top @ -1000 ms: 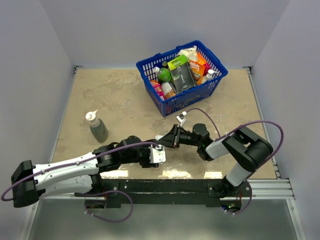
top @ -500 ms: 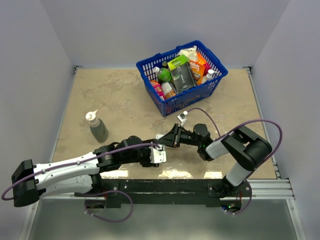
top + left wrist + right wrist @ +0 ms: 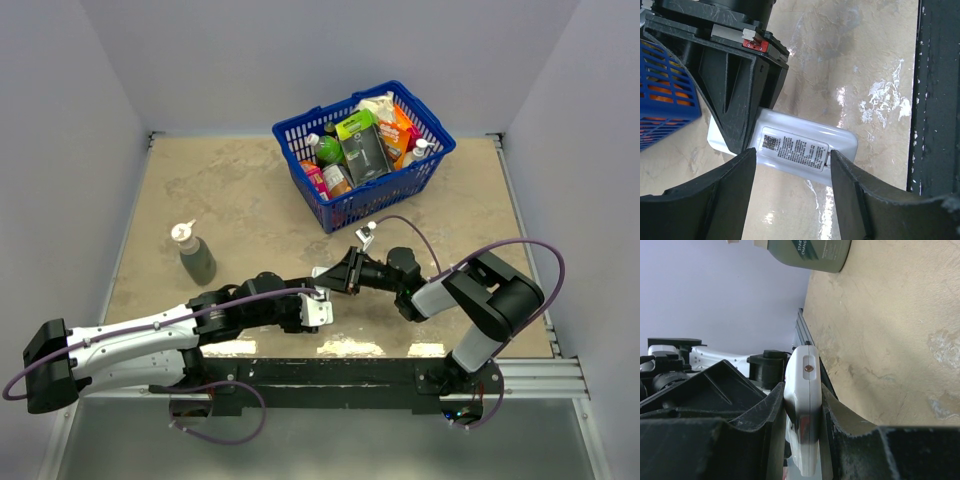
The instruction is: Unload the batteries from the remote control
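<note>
The white remote control (image 3: 321, 273) is held well above the table near its front edge. My right gripper (image 3: 336, 276) is shut on it. In the right wrist view the remote (image 3: 804, 390) stands edge-on, clamped between the two fingers (image 3: 767, 425). In the left wrist view its labelled back face (image 3: 799, 148) shows, with the cover on. My left gripper (image 3: 792, 167) is open, its jaws spread to either side of the remote's free end without touching it; in the top view it (image 3: 318, 305) sits just below the remote. The batteries are hidden.
A blue basket (image 3: 300, 160) full of groceries stands at the back, with its edge in the left wrist view (image 3: 660, 95). A grey spray-top bottle (image 3: 196, 256) stands at the left and also shows in the right wrist view (image 3: 810, 252). The black front rail (image 3: 937, 100) lies close by.
</note>
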{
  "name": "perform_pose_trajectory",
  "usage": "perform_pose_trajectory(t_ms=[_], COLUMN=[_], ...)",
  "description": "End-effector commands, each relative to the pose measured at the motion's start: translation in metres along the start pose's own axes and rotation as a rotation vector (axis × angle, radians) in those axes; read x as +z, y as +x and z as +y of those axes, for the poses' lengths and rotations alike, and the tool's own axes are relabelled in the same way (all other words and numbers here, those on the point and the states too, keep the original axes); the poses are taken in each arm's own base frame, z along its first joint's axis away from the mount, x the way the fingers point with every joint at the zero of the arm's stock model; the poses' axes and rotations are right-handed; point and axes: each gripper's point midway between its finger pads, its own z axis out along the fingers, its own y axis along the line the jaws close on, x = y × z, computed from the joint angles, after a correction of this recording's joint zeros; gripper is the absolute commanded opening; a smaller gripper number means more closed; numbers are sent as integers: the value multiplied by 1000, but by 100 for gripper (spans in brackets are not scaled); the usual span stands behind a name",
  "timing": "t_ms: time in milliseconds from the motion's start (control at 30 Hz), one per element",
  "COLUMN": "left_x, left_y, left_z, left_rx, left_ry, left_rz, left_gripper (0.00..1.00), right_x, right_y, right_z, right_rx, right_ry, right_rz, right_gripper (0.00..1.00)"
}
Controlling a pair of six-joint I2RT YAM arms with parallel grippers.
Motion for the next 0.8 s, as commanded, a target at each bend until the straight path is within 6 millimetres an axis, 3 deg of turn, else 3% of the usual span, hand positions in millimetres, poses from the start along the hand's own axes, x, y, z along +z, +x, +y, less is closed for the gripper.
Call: perform_pose_trajectory(t_ms=[0, 767], left_x=[-7, -11], left_y=[-10, -15], left_z=[38, 52], left_rx=[47, 47], left_ry=[-160, -218], left_rz=[7, 26], left_gripper=[65, 64], right_x=[-2, 1], right_y=[21, 23], right_z=[28, 7], right_rx=[-9, -4], right_ry=[-110, -45], right_rz=[113, 121], right_gripper=[0, 0])
